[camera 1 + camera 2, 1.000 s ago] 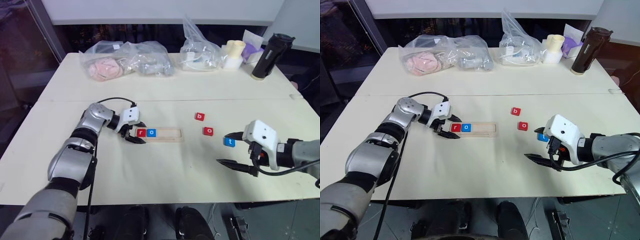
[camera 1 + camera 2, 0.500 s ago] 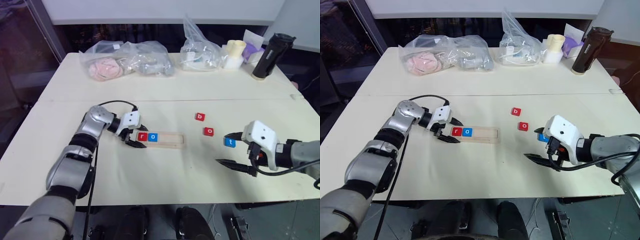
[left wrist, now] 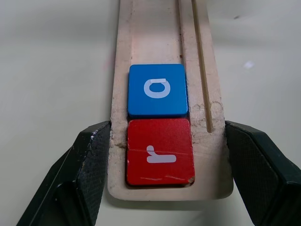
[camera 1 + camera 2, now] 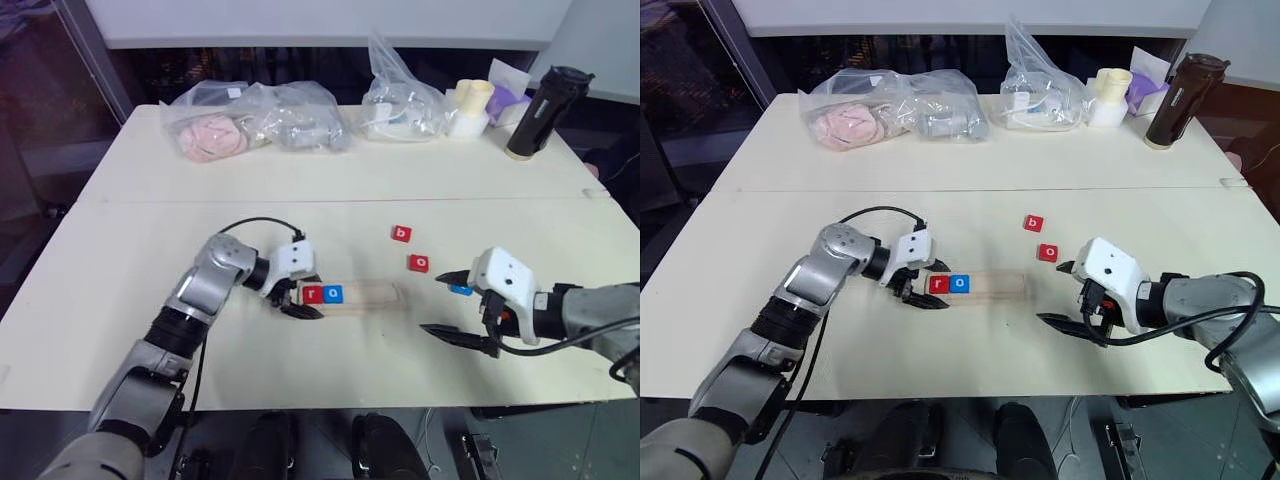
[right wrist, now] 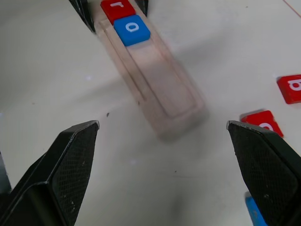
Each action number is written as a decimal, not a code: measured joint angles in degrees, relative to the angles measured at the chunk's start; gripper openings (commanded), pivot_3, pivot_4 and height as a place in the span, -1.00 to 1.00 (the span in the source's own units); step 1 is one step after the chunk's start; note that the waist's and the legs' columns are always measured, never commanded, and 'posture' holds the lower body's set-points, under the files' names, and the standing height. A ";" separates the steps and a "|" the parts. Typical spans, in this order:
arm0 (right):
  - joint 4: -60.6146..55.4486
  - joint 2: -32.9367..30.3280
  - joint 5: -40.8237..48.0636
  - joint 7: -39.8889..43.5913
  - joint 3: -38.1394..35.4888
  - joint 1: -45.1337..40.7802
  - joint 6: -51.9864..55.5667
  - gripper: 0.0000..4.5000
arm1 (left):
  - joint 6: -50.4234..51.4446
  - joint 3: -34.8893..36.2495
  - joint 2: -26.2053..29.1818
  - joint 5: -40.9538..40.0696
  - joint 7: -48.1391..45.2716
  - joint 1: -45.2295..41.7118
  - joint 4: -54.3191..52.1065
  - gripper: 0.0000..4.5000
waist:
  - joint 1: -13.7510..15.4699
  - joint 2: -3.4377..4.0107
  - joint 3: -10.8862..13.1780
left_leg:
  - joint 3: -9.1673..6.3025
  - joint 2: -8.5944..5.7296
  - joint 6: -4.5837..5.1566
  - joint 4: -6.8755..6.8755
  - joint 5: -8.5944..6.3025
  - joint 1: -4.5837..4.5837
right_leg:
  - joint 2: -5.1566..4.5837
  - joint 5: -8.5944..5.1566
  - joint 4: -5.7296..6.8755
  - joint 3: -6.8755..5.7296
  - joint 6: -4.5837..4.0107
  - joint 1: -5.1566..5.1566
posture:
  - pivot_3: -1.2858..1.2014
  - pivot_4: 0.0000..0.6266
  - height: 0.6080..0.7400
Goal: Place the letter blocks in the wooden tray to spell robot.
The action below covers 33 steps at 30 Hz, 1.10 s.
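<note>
Left gripper point(image 4: 300, 297) clamping the end of the wooden tray point(image 4: 370, 294), right gripper point(image 4: 447, 303) hovering with jaws wide apart and empty.

Left jaws are pressing both long sides of the tray at its r end; in the left wrist view the red r block point(image 3: 159, 151) is sitting in the end slot with the blue o block point(image 3: 157, 89) touching it in the next slot, rest of the tray bare. Tray is lying on the pale counter point(image 4: 330, 180) near its front middle. Red b block point(image 4: 401, 234) and red o block point(image 4: 418, 263) are lying loose on the counter to the right of the tray, apart from it; blue t block point(image 4: 461, 290) is sitting just behind the right gripper, partly hidden. Plastic bags point(image 4: 255, 118) and a dark bottle point(image 4: 541, 98) are sitting along the far edge.
</note>
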 measured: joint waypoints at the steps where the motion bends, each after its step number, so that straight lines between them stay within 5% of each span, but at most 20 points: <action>1: 0.00 0.00 0.00 -0.03 -0.01 0.07 -0.02 1.00 | 0.30 -0.77 0.71 0.32 0.79 -0.01 -1.46 0.39 | -0.02 0.00 0.00 | 0.00 0.00 0.00 0.00 0.00 0.00 | 0.00 -0.05 0.00 0.00 -0.08 0.01 | 0.03 -0.52 1.00; 15: -0.12 -0.01 0.06 -0.49 -0.04 0.73 -0.01 1.00 | 7.77 -3.92 3.15 -0.83 5.47 3.99 -11.56 0.39 | -0.01 0.00 0.00 | 0.00 0.00 0.00 -0.01 0.00 0.00 | 0.00 -0.05 -0.01 0.00 -0.09 0.00 | 0.03 -0.52 1.00; 33: -0.55 -0.03 0.11 -0.50 -0.15 1.29 0.16 1.00 | 2.42 -5.98 5.02 -3.59 5.66 5.86 -11.57 0.39 | 0.03 0.00 0.01 | 0.00 0.01 0.00 -0.01 0.00 0.00 | -0.01 -0.07 -0.05 0.01 -0.12 0.01 | 0.03 -0.52 1.00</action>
